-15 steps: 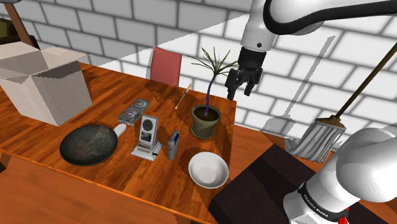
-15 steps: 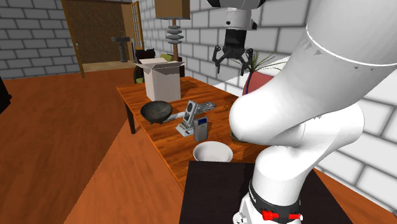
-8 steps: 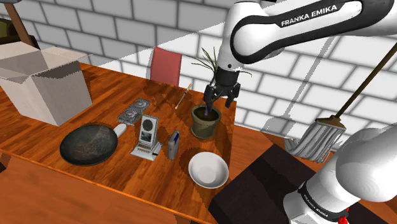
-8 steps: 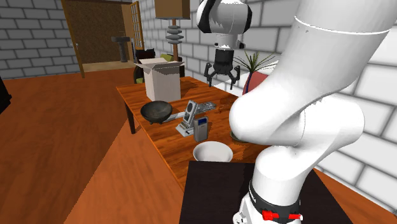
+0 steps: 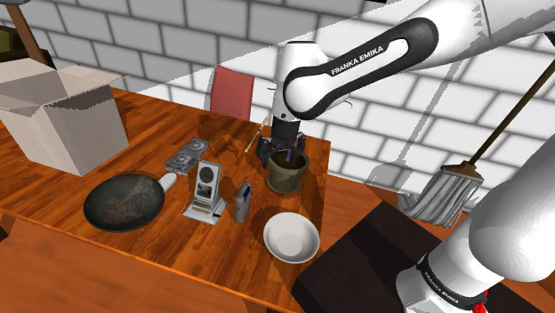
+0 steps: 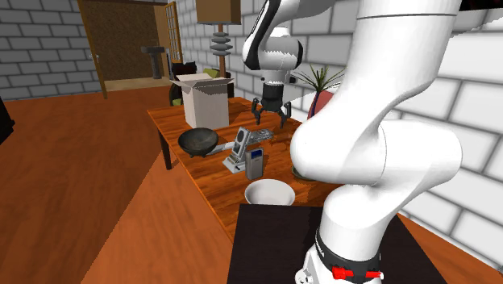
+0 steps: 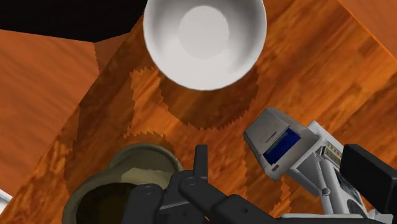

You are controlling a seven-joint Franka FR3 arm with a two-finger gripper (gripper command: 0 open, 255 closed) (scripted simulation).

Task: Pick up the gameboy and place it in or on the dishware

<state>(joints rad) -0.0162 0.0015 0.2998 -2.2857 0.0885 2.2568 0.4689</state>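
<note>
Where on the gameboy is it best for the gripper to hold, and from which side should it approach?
Probably the upper end, coming straight down from above. The gameboy stands upright on its short end on the table, so its top is free. Close the gripper across its thin depth, on the screen face and the back; the cradled handset stands close beside it.

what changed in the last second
The gripper came down and toward the shoulder view's left, from high by the wall to low by the plant pot, open and empty. Gameboy, bowl, pan and box stayed put.
</note>
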